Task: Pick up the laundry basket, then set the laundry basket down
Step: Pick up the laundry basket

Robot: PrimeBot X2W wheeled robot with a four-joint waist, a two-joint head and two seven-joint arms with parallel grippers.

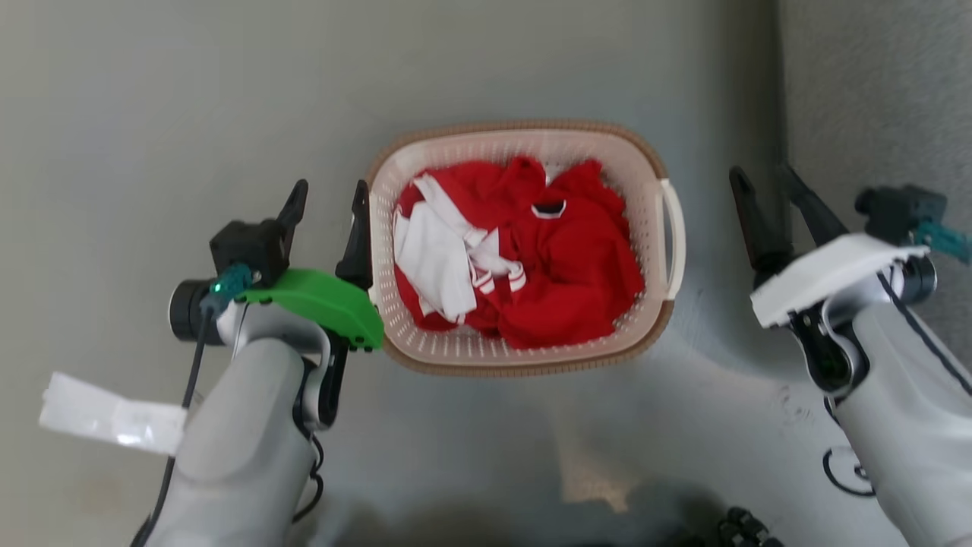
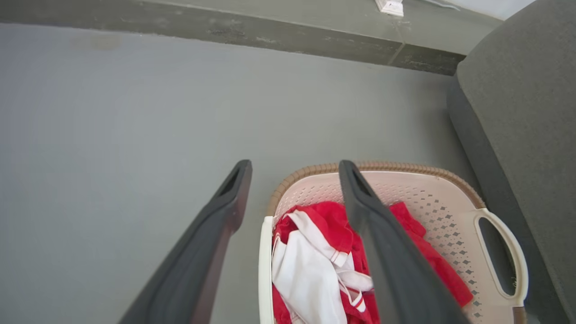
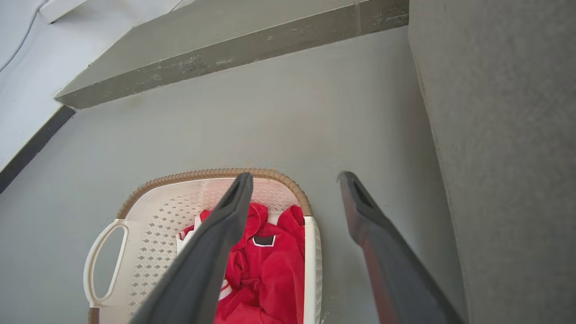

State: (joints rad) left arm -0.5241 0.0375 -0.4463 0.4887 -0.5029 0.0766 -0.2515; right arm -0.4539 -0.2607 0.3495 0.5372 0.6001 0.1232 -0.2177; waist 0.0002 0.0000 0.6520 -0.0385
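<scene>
Laundry basket (image 1: 524, 144) sits on the grey floor (image 1: 152, 114) in the middle of the head view, its brown rim uppermost, with a crumpled red garment (image 1: 577, 258) and a white cloth (image 1: 433, 258) piled inside. Off to the right, grey upholstered furniture (image 1: 873, 91) stands near the laundry basket. The left gripper (image 1: 331, 188) hangs at the basket's left side with its jaws wide apart and nothing between them. Its right finger (image 1: 357, 235) lies just beside the left rim, and whether it touches the rim cannot be told. In the left wrist view that gripper (image 2: 294, 166) straddles the left handle (image 2: 265, 270), one finger over the floor, the other over the clothes. The right gripper (image 1: 759, 173) hangs to the right of the right handle (image 1: 674, 228), bare floor between them, its jaws spread and holding nothing. In the right wrist view (image 3: 295, 176) its left finger crosses the basket (image 3: 166, 211).
</scene>
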